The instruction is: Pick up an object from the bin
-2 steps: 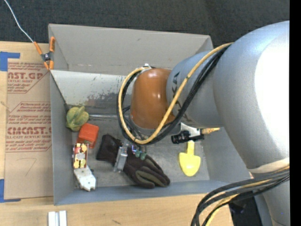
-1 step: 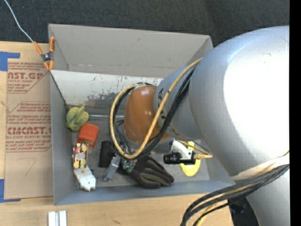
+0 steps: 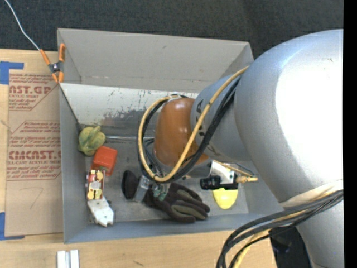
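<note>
My gripper (image 3: 152,188) is low in the front middle of the bin, under the arm's orange cover. It sits right between a small black rounded object (image 3: 129,184) on its left and a dark brown glove (image 3: 181,203) on its right, touching or nearly touching both. The glove lies flat against the front wall. An orange block (image 3: 105,159) lies a little further left.
A green soft lump (image 3: 90,139) lies at the left wall, with a white and multicoloured toy (image 3: 97,199) in the front left corner. A yellow piece (image 3: 225,197) and a black-and-white tool (image 3: 221,178) lie to the right, beneath the arm.
</note>
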Robot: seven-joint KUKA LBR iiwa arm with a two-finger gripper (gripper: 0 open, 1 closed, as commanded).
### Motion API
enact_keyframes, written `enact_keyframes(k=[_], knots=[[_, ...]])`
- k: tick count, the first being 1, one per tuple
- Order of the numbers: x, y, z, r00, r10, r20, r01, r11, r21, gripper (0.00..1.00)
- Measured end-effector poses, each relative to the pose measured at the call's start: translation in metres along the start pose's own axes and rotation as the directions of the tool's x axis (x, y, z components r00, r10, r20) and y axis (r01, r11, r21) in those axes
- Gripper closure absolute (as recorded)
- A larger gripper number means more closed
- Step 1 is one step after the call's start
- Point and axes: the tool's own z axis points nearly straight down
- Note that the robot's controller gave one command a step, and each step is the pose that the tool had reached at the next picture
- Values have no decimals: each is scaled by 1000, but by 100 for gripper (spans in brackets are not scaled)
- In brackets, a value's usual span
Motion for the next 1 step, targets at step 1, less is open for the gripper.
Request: enact_keyframes(k=[1], knots=[[0, 0, 0, 1000, 0, 0, 0, 1000, 0, 100]])
